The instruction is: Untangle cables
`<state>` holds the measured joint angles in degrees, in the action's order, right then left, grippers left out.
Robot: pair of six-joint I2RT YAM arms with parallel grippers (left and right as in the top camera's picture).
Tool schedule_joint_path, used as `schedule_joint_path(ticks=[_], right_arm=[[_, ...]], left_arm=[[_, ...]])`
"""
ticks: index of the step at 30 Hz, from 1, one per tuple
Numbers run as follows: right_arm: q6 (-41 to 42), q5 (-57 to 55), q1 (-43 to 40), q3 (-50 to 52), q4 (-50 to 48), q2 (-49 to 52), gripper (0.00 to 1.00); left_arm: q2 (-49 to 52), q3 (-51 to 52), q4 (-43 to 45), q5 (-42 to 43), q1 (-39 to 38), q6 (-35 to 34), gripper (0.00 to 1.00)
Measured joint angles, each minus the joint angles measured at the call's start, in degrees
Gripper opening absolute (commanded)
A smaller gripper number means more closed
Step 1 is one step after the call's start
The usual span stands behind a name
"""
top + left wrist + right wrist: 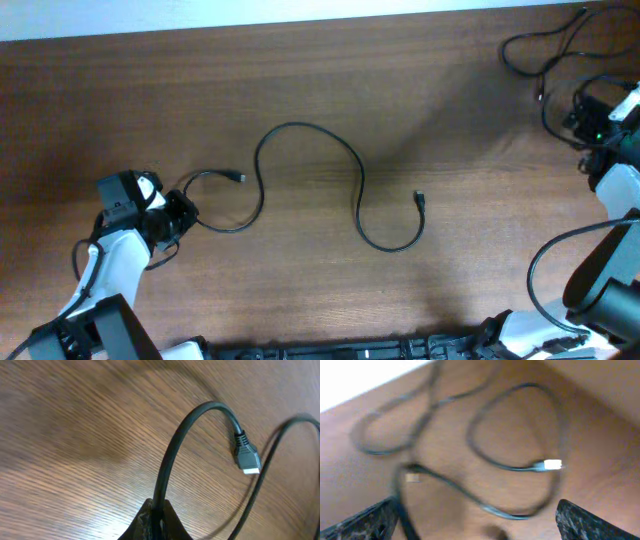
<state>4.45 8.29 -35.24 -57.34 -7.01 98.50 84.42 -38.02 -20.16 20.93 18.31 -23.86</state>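
A long black cable (360, 200) snakes across the middle of the table, with one plug end (418, 197) at the right. My left gripper (185, 210) is shut on this cable near its other end. In the left wrist view the cable (172, 450) rises from the shut jaws (159, 520) and arcs over to a plug (246, 457) lying on the wood. A second black cable (535, 50) lies curled at the far right corner. My right gripper (580, 112) is open above it. The right wrist view is blurred and shows its loops (490, 460) and a plug (551, 465) between the spread fingers (480, 520).
The wooden table's (450, 120) far edge runs along the top of the overhead view. Thicker black arm wires (545, 260) loop at the right side. A dark rail (350, 350) lies along the near edge.
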Motion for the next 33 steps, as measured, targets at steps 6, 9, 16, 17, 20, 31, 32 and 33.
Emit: schedule_joint_path(ticks=[6, 9, 16, 17, 20, 31, 32, 33], right_arm=[[4.83, 26.8, 0.42, -0.31, 11.47, -0.09, 0.99], [5.29, 31.76, 2.97, -0.48, 19.74, -0.09, 0.99], [2.84, 35.04, 20.15, -0.59, 36.52, -0.09, 0.99], [2.84, 34.82, 22.08, -0.59, 37.99, -0.11, 0.98], [3.13, 33.51, 31.08, -0.59, 38.93, -0.09, 0.98], [26.43, 13.73, 54.1, -0.57, 32.24, 2.01, 0.76], [28.65, 13.18, 54.82, -0.57, 32.26, 2.89, 0.66], [30.49, 12.9, 55.32, -0.57, 32.2, 4.09, 0.44]], left_arm=[[0.0, 0.04, 1.33, 2.19, -5.9, -0.15, 0.05], [0.0, 0.09, 5.7, 2.62, -10.51, -1.51, 0.06], [-0.02, 0.28, 17.07, 3.02, -23.65, -7.48, 0.11], [0.0, 0.33, 18.12, 2.75, -24.94, -7.76, 0.12], [-0.04, 0.31, 19.47, 1.14, -29.86, -8.46, 0.11], [-0.04, 0.31, 19.58, -1.57, -33.16, -10.73, 0.04], [-0.04, 0.31, 19.61, -1.36, -33.16, -10.91, 0.04], [-0.04, 0.31, 19.61, -1.16, -33.16, -10.95, 0.04]])
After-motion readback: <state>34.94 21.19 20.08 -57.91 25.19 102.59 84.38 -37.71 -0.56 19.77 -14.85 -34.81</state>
